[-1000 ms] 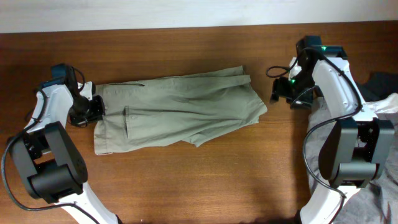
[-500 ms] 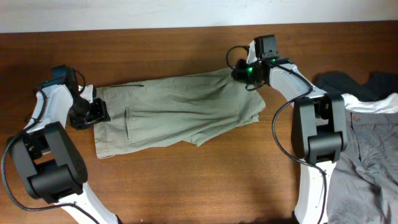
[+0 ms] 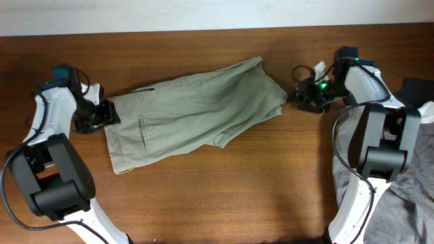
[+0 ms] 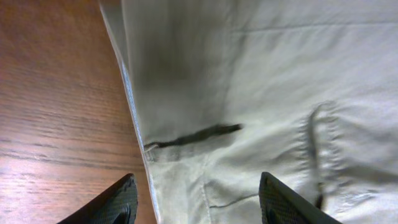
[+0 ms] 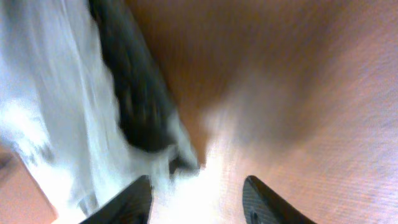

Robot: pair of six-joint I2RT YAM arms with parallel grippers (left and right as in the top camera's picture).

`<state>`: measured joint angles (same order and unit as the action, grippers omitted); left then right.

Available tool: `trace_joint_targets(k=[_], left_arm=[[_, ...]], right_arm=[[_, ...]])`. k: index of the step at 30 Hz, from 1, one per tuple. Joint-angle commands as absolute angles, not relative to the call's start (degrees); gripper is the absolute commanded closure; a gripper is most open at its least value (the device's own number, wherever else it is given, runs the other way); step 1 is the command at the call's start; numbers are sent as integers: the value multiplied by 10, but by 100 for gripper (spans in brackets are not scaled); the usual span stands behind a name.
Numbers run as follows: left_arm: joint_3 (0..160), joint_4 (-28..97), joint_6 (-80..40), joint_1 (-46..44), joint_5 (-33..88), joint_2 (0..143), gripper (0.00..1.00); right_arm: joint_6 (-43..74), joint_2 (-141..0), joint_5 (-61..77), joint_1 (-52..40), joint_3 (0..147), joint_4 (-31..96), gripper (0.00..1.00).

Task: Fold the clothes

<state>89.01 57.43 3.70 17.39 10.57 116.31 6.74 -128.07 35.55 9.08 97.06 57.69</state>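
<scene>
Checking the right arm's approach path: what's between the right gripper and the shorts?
Only a bare strip of table separates right gripper and shorts, seen in the overhead view; the right wrist view is too blurred.

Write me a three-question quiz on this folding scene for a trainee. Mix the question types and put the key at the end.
1. True or false: the right gripper is clamped on the shorts.
2. What lies by the right edge of the table? A) a pile of other garments B) a basket C) a box.
3. Fill in: the left gripper hangs over the shorts' edge with its jaws ____.
Key: 1 false; 2 A; 3 open.
</scene>
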Motion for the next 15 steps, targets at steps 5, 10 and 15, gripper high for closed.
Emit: trace_joint_targets(k=[5,10,15], left_arm=[[987,611,66,177,155,1167,33],[986,605,70,174,154,1167,30],[985,576,77,173,154,1172,28]], right_arm=[[35,-1264,244,-22,970,547,57],[128,-1269,82,-44,950,563,64],[125,-1269,64,-44,940,559,91]])
